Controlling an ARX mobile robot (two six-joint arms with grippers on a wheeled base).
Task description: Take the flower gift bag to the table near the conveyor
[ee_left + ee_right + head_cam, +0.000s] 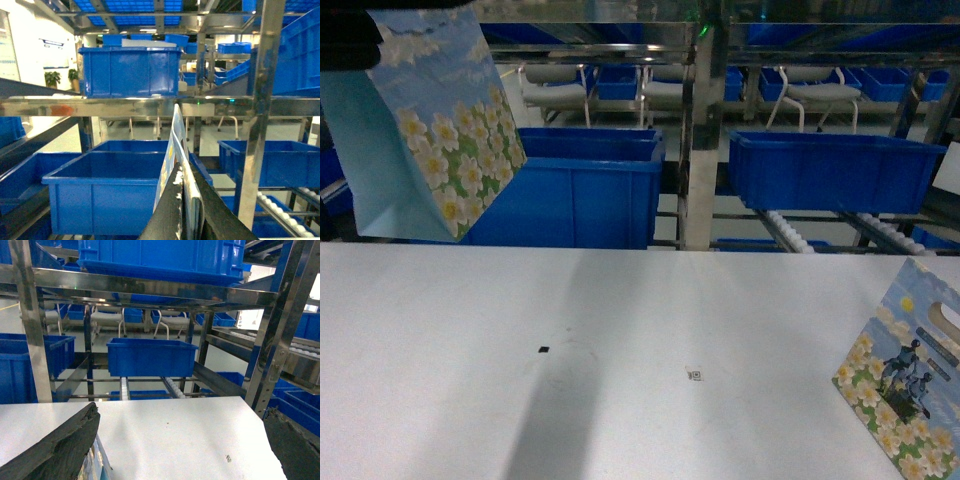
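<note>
The flower bag (440, 140) hung in the air at 10 o'clock in the head view, tilted, its lower corner above the tabletop's (620, 340) far edge and in front of a blue bin (570, 190). The left tool (187, 205) was clamped on the bag's top edge, the thin card pinched between its two dark fingers (167, 212) in the left wrist view. A second bag (905, 380) stood at 4 o'clock by the tabletop's right edge, well apart from the first. Between them the white surface lay wide, bearing only a dark speck (543, 350) and a small square marker (695, 375). Beyond the far edge, at 1 o'clock, ran the conveyor (800, 238) rollers under another bin (835, 170). The right tool (185, 450) stood spread wide, nothing between its fingers (60, 445), low over the tabletop.
</note>
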